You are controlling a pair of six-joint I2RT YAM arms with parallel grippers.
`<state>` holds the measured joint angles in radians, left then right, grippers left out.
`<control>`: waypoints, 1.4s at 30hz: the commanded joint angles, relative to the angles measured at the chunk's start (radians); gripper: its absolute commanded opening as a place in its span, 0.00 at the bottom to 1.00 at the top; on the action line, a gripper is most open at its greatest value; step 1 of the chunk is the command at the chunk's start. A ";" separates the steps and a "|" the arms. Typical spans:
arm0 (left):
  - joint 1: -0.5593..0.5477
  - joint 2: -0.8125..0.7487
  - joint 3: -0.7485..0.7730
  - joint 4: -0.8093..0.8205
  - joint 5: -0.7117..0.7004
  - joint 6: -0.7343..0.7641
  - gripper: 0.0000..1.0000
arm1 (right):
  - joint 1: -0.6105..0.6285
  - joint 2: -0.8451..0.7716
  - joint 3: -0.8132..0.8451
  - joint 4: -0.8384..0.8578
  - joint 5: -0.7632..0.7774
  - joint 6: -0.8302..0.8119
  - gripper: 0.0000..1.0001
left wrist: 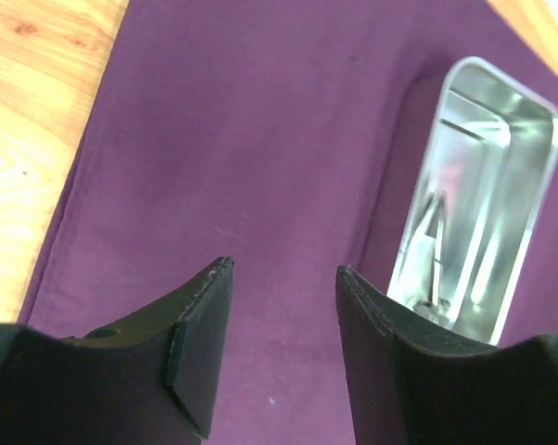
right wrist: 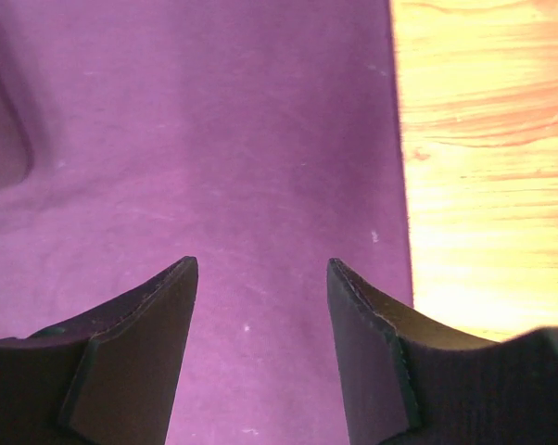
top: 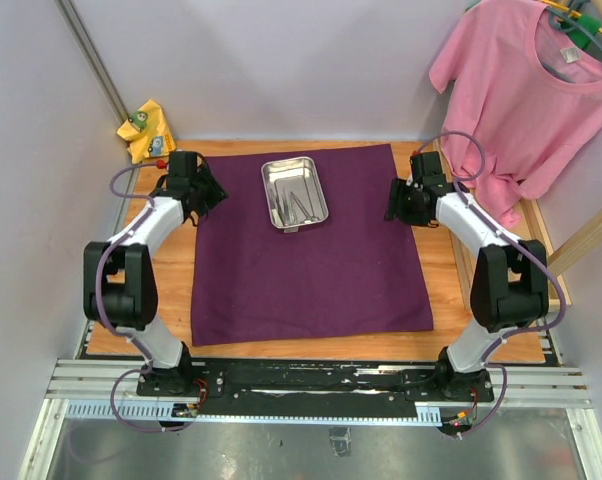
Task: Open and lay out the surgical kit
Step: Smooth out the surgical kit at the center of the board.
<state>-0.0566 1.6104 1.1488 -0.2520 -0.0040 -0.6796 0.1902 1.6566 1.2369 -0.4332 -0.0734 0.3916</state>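
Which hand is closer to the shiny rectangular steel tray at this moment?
Left. The left hand is just off the shiny rectangular steel tray's left side, above the dark purple cloth. The right hand is farther away, over the cloth's right edge.

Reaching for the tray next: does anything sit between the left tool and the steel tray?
Nothing visible does. Only flat purple cloth lies between the open left tool and the steel tray.
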 commanded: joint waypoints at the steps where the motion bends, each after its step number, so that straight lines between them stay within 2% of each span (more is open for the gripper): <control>1: -0.006 0.121 0.078 0.057 -0.059 0.020 0.51 | -0.054 0.077 0.022 -0.046 0.026 -0.025 0.59; 13: -0.001 0.381 0.251 0.028 -0.110 0.034 0.27 | -0.069 0.093 -0.057 0.003 0.053 -0.010 0.53; 17: 0.014 0.451 0.291 0.018 -0.106 0.035 0.23 | -0.069 0.074 -0.062 0.003 0.048 -0.008 0.53; 32: 0.050 0.649 0.505 -0.058 -0.101 0.080 0.20 | -0.069 0.017 -0.011 0.010 -0.048 0.017 0.53; 39: 0.057 0.714 0.596 -0.098 -0.086 0.099 0.18 | -0.071 0.076 0.028 0.006 -0.035 0.002 0.54; 40: 0.058 0.711 0.602 -0.106 -0.084 0.104 0.18 | -0.072 0.089 0.035 0.004 -0.036 -0.001 0.55; 42: 0.058 0.677 0.586 -0.100 -0.088 0.117 0.25 | -0.074 0.103 0.045 0.003 -0.041 -0.002 0.55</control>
<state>-0.0078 2.2772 1.7382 -0.2970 -0.0895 -0.6014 0.1349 1.7214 1.2453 -0.4217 -0.1093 0.3950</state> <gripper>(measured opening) 0.199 0.545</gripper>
